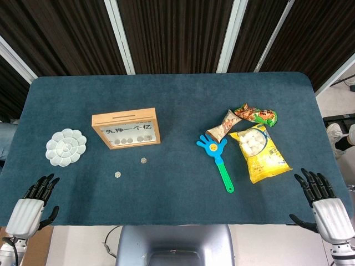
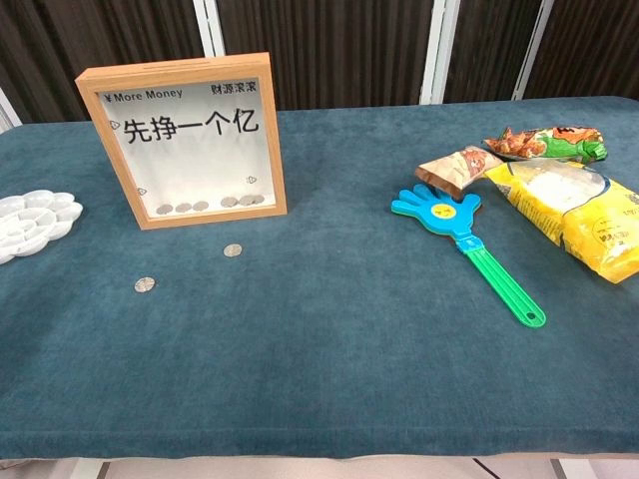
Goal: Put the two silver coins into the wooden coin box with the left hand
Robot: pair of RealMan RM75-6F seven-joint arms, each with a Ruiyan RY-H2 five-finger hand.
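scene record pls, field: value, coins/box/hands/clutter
coins: two on the cloth in front of the box, left coin, right coin, apart
box: upright, slot on top, several coins already inside at the bottom
left hand: open, at table's near edge, holds nothing
right hand: open, at near edge
palette: left of box
clapper: right of centre
snack bags: far right
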